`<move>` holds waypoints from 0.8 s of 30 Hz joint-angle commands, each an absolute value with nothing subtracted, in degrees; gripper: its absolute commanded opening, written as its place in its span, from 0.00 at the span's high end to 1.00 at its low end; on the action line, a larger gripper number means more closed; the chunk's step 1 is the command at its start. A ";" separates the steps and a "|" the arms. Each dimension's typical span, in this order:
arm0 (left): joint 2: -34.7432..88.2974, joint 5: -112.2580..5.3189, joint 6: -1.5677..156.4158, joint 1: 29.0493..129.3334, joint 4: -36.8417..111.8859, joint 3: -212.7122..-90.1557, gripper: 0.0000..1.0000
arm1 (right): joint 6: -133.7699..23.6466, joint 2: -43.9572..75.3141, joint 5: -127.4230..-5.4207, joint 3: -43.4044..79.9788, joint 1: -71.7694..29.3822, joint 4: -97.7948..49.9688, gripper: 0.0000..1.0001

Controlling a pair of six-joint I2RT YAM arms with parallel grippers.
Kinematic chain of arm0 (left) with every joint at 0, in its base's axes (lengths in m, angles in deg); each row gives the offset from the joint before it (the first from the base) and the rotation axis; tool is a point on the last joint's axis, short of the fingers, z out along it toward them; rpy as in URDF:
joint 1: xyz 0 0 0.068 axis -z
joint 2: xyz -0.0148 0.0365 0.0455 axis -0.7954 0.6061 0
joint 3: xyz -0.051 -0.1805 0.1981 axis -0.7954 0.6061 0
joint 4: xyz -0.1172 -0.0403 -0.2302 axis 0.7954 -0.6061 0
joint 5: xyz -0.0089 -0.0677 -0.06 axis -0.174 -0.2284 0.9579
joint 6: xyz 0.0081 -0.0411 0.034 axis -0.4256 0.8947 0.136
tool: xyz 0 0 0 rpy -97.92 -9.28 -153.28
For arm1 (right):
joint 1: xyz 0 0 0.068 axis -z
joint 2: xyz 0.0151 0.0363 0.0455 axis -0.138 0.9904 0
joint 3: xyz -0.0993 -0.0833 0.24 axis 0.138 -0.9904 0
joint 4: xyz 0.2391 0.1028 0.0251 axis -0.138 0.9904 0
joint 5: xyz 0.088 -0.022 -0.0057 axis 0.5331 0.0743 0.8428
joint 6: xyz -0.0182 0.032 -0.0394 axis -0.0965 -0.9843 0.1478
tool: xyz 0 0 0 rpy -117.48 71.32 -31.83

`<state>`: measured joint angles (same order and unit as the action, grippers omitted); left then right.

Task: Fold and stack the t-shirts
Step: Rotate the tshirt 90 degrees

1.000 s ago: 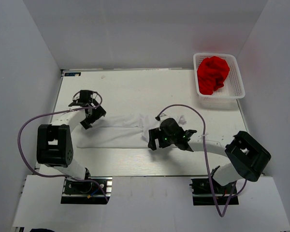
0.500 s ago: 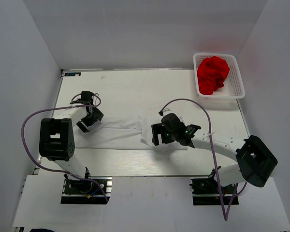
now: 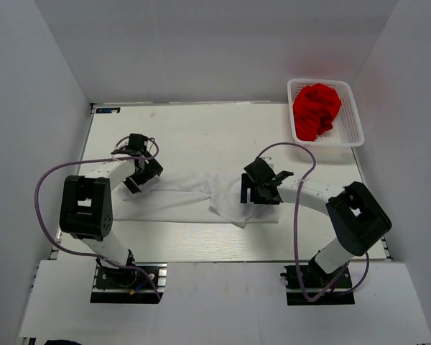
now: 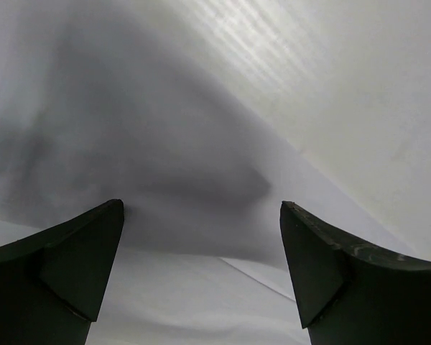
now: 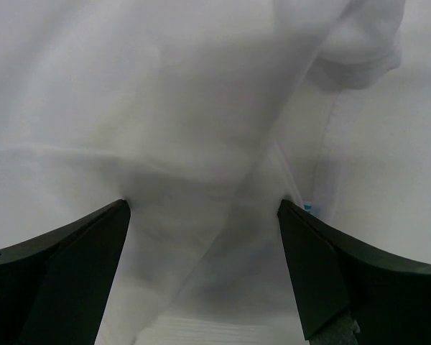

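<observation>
Both the left gripper [image 4: 201,208] and right gripper [image 5: 202,205] are wide open, empty, over the white t-shirt [image 3: 187,198] on the table [image 3: 201,129]; it looks limp, so pinch an edge; the red t-shirt [image 3: 316,111] sits in the basket [image 3: 355,135]

Open tabletop [image 3: 201,129] behind white t-shirt [image 3: 179,201], basket [image 3: 345,136] blocking far right corner, walls [image 3: 201,50] on three sides
</observation>
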<state>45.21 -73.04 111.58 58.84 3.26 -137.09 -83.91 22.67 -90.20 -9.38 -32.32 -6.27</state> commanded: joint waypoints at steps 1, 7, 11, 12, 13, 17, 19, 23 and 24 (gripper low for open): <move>49.18 -76.92 112.42 60.16 -2.17 -137.71 0.00 | -83.67 27.74 -88.57 -6.21 -29.17 -3.68 0.10; 51.83 -80.63 115.58 65.69 -10.45 -134.72 0.00 | -78.06 36.72 -88.74 1.53 -22.84 -1.48 0.10; 50.34 -76.33 119.70 72.10 -12.39 -131.57 0.00 | -73.40 44.70 -90.06 9.87 -20.64 -2.27 0.10; 49.64 -74.32 120.33 74.90 -13.00 -130.86 0.00 | -72.34 46.03 -89.54 15.37 -20.11 -2.45 0.10; 49.63 -73.34 121.03 76.23 -13.53 -130.16 0.00 | -68.76 50.31 -89.27 17.60 -19.76 -1.93 0.10; 46.21 -68.86 126.12 81.60 -19.15 -127.96 0.00 | -62.95 57.46 -86.65 29.91 -18.18 -1.74 0.10; 43.76 -67.98 126.75 84.14 -19.16 -127.96 0.00 | -60.47 61.13 -82.78 34.55 -18.17 -3.67 0.10; 34.46 -70.77 127.28 86.09 -24.84 -129.71 0.00 | -52.22 66.08 -79.52 40.11 -18.78 -8.50 0.10; 32.95 -72.00 128.32 86.70 -26.61 -130.76 0.00 | -52.20 67.47 -78.99 41.08 -18.87 -8.25 0.10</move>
<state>39.14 -71.58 125.94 85.84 -17.36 -129.59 -58.12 62.43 -83.17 39.23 -18.57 -6.71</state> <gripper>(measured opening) 0.995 0.905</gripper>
